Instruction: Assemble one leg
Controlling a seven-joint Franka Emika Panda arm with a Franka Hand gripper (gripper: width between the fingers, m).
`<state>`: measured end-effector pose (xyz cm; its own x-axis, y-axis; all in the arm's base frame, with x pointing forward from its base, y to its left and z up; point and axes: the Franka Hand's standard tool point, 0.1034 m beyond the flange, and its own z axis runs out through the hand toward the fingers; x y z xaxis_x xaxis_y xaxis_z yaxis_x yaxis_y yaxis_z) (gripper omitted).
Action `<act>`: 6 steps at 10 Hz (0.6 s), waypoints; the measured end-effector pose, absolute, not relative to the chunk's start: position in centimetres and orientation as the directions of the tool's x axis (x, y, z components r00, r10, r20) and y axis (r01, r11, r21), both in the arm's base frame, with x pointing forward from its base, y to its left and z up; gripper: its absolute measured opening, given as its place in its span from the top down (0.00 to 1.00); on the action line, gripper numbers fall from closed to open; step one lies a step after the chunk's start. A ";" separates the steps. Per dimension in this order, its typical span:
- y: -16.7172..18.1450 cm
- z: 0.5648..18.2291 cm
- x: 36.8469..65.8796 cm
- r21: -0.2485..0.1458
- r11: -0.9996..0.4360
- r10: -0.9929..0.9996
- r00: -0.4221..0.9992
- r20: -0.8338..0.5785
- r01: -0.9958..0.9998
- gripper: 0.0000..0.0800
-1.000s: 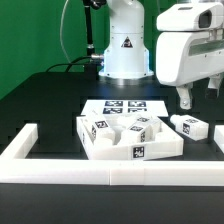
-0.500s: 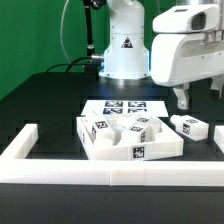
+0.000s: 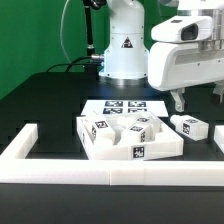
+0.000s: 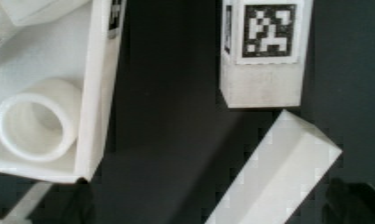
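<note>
a black tabletop sits before a green backdrop. the two-finger gripper (image 3: 198,101) hangs above the table on the exterior view's right, jaws spread apart and holding nothing. just below it, apart from the fingers, the leg (image 3: 190,126), a small white oblong plastic block with black-and-white tags, lies flat on the table; the wrist view shows its tagged face (image 4: 266,52). beside it, toward the exterior view's left, stands the wide white square tray-like piece (image 3: 128,152), similar tagged blocks inside. behind lies the marker board (image 3: 122,105); long white border bars (image 3: 70,172) run along the front.
</note>
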<state>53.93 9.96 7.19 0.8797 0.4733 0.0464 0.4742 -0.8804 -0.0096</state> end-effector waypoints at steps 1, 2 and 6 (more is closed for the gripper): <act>10.0 7.1 53.4 -0.020 -0.881 0.472 0.881 0.005 0.472 0.19; 10.2 7.0 52.8 -0.030 -0.897 0.443 0.894 -0.067 0.442 0.19; 10.5 6.2 51.4 -0.008 -0.936 0.328 0.862 -0.385 0.353 0.19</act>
